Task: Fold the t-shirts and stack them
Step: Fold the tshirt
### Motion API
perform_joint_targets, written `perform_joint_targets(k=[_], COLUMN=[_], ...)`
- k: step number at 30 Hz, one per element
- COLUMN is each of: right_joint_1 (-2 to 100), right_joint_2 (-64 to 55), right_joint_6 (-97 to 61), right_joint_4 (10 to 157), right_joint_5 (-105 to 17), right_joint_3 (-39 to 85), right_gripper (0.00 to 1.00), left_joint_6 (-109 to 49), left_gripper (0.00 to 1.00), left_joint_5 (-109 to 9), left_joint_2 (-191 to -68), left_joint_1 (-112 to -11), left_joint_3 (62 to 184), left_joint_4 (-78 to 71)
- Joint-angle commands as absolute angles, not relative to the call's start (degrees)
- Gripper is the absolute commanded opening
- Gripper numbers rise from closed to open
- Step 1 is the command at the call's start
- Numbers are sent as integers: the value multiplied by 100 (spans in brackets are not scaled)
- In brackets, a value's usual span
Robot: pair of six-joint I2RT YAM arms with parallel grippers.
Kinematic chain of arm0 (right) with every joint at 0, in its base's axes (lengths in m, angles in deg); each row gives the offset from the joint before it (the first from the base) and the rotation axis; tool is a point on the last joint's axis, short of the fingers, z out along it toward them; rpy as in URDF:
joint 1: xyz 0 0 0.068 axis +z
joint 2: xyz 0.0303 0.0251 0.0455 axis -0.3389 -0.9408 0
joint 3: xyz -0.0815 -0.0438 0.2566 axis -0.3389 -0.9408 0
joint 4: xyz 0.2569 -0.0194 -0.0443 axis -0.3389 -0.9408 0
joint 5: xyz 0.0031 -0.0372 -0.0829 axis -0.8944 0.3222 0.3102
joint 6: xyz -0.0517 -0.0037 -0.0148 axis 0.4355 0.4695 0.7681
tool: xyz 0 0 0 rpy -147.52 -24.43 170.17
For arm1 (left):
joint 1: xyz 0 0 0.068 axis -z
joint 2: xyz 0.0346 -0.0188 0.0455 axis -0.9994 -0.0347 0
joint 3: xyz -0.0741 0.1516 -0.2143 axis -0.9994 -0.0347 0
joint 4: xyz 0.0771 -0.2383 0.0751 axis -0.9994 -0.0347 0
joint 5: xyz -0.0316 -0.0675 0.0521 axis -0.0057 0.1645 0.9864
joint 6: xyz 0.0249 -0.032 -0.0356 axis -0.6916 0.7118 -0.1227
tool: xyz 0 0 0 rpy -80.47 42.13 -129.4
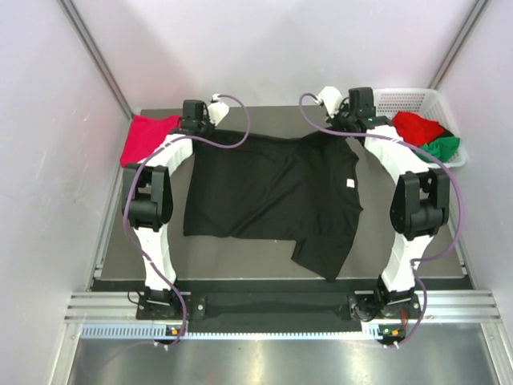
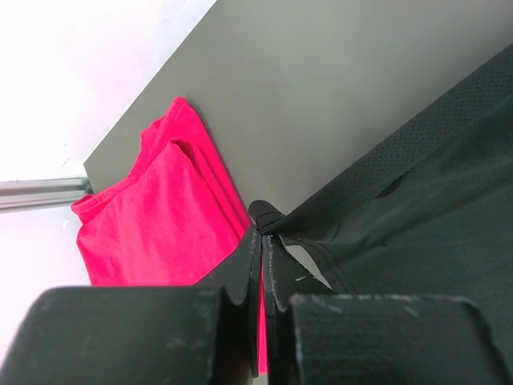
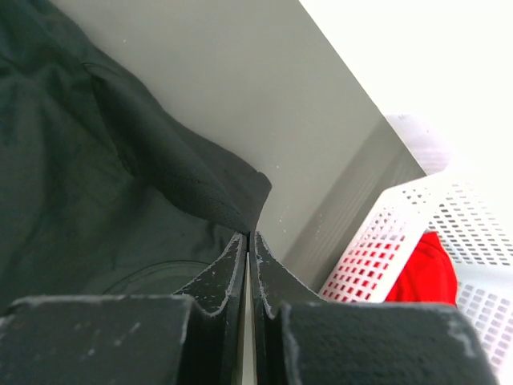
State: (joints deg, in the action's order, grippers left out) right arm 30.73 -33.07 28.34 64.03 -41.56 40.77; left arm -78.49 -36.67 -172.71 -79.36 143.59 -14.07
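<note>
Black t-shirt (image 1: 272, 192), white tag (image 1: 350, 184) unreadable, left end effector (image 2: 262, 237) and right end effector (image 3: 248, 237) pinching it

- Overhead, we see bright, even, diffuse light. The pale walls (image 1: 48, 160) verge on white, and shadows on the grey table (image 1: 240, 255) are faint.
- The brushed metal strip (image 1: 264, 361) at the near edge shows soft glare.
- The black cloth t-shirt (image 1: 272, 192) is so dark that we barely make out its folds.
- In both wrist views a far corner is blown out to white. The left gripper (image 2: 261, 238) and right gripper (image 3: 248, 237) blur towards the lens.
- The crimson-pink cloth t-shirt (image 2: 160, 224) looks oversaturated, and the white plastic mesh basket (image 3: 401, 249) is slightly soft.
</note>
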Motion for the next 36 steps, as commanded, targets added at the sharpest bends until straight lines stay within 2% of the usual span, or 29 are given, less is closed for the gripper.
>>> perform_joint_targets(k=[1,13,25,36], right_joint_1=[2931,2833,2842,2851], right_joint_2=[-2771,-2076,-1690,-1277], right_joint_6=[2689,2460,2232,1907], right_joint_4=[6442,6257,6099,5967], right_joint_5=[-4182,-4287,-4524,-4735], right_joint_3=[4059,3497,2961,2408], right_gripper=[0,0,0,0], left_joint_6=[-7813,-7778,-7655,-7769], left_gripper=[0,0,0,0], left_joint_5=[-3766,-4135,-3968,-3925], left_joint_2=[-16960,-16784,-16538,-16195], left_joint_1=[-7975,-7984,-8089,-8107], left_joint_3=[14581,14476,14115,13272], left_joint_4=[-1250,-1882,-1847,-1891])
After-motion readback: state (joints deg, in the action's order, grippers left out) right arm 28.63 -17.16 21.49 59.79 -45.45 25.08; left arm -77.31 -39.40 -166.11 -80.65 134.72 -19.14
